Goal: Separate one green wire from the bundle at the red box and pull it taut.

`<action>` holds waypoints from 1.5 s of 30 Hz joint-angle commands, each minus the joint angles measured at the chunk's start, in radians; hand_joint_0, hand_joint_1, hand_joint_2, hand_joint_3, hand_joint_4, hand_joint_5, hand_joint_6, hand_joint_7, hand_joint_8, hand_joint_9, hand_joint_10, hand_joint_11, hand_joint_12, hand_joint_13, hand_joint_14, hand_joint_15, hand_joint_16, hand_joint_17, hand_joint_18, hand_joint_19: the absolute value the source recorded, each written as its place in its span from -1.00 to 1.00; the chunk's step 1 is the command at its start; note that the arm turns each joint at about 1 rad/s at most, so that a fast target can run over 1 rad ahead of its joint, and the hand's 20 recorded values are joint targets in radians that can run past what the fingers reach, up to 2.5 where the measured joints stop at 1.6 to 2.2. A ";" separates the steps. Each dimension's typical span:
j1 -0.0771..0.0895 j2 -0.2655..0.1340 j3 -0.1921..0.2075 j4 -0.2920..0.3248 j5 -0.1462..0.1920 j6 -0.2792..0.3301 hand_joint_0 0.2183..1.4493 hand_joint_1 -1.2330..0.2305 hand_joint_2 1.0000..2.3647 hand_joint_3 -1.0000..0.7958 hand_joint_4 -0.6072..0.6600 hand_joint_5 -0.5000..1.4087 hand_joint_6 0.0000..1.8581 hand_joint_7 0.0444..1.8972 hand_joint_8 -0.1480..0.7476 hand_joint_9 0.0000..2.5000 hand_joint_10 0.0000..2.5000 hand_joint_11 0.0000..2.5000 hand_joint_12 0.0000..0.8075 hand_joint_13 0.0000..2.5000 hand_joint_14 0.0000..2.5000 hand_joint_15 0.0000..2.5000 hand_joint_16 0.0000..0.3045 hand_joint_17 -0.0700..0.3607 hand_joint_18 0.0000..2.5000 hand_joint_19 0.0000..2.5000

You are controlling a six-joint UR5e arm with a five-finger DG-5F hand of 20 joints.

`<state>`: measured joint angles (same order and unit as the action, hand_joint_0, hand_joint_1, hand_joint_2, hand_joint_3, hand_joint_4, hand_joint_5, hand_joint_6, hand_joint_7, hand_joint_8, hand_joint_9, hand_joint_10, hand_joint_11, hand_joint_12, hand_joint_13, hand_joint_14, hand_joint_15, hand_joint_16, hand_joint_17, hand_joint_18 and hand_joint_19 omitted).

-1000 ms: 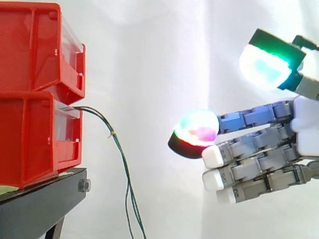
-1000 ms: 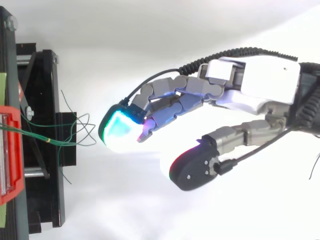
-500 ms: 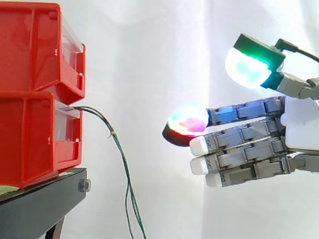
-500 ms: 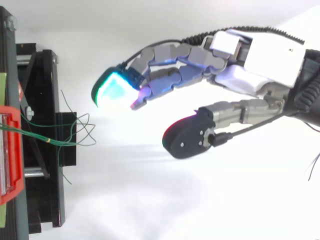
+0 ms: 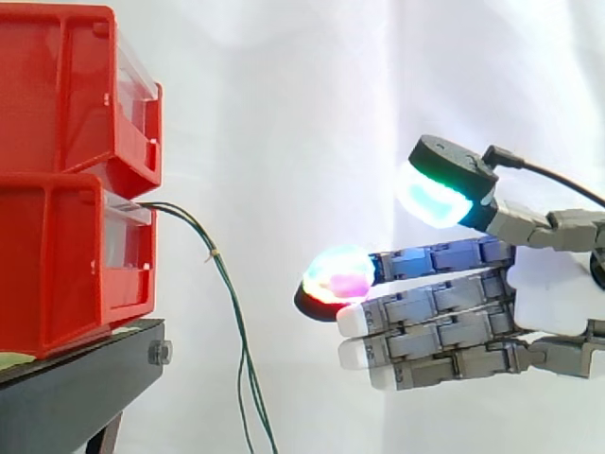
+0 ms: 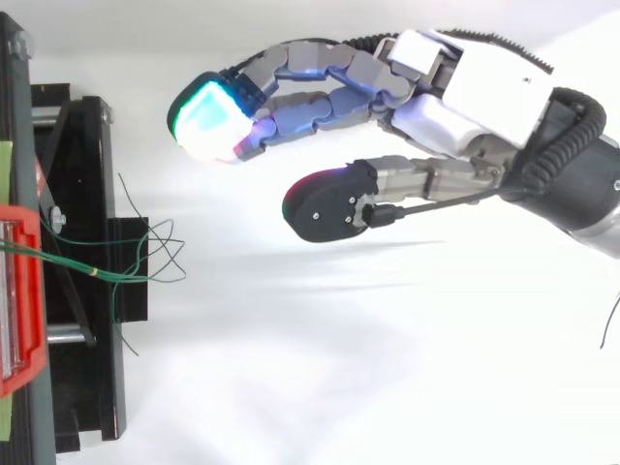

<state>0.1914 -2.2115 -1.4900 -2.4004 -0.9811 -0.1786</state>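
Note:
Thin green wires (image 5: 223, 284) leave the lower of two stacked red boxes (image 5: 71, 260) as a bundle, bound by a small tie, and hang down past the black stand (image 5: 85, 392). From above, the wires (image 6: 145, 254) spread in loose loops beside the red box (image 6: 19, 300). My hand (image 5: 558, 293) reaches in from the right, its fingers partly bent, thumb raised above them, nothing held. Its glowing fingertips (image 5: 337, 279) stay well right of the wires without touching them. In the top view my hand (image 6: 465, 92) lies above and to the right of the wire loops.
A white curtain backs the scene. The black stand (image 6: 82, 271) with its struts carries the boxes on the left. Open room lies between the wires and my hand.
My hand has moved left toward the wires and lower in the side view, and toward the upper edge in the top view. Its fingers have kept much the same bend. The wires have not moved.

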 commanded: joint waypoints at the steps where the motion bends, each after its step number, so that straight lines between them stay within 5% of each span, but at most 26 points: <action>1: 0.000 -0.013 0.004 0.030 0.019 -0.019 -0.42 -0.07 -1.00 -0.44 0.38 -0.68 -0.46 -0.21 0.10 -0.41 -1.00 -0.84 0.02 -0.49 -1.00 -0.87 -0.70 -0.19 -0.61 -0.78; 10: 0.003 -0.039 0.017 0.090 0.058 -0.108 -0.42 -0.07 -1.00 -0.44 0.38 -0.68 -0.46 -0.22 0.11 -0.40 -1.00 -0.84 0.02 -0.48 -1.00 -0.87 -0.70 -0.19 -0.61 -0.78; 20: 0.002 -0.155 0.178 0.050 0.047 -0.091 -0.42 -0.07 -1.00 -0.44 0.38 -0.68 -0.46 -0.22 0.11 -0.40 -1.00 -0.84 0.03 -0.47 -1.00 -0.86 -0.70 -0.19 -0.61 -0.77; 33: 0.036 -0.178 0.185 0.075 0.032 -0.102 -0.42 -0.07 -1.00 -0.44 0.41 -0.67 -0.46 -0.18 0.11 -0.40 -1.00 -0.83 0.03 -0.46 -1.00 -0.86 -0.70 -0.19 -0.61 -0.78; 37: 0.049 -0.186 0.185 0.087 -0.002 -0.099 -0.42 -0.07 -1.00 -0.44 0.44 -0.66 -0.46 -0.14 0.11 -0.40 -1.00 -0.84 0.03 -0.47 -1.00 -0.86 -0.70 -0.19 -0.61 -0.78; 45: 0.054 -0.186 0.191 0.076 -0.027 -0.097 -0.41 -0.07 -1.00 -0.44 0.48 -0.62 -0.46 0.02 0.12 -0.39 -1.00 -0.83 0.02 -0.46 -1.00 -0.86 -0.70 -0.19 -0.59 -0.78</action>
<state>0.2441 -2.3973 -1.3038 -2.3241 -1.0019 -0.2767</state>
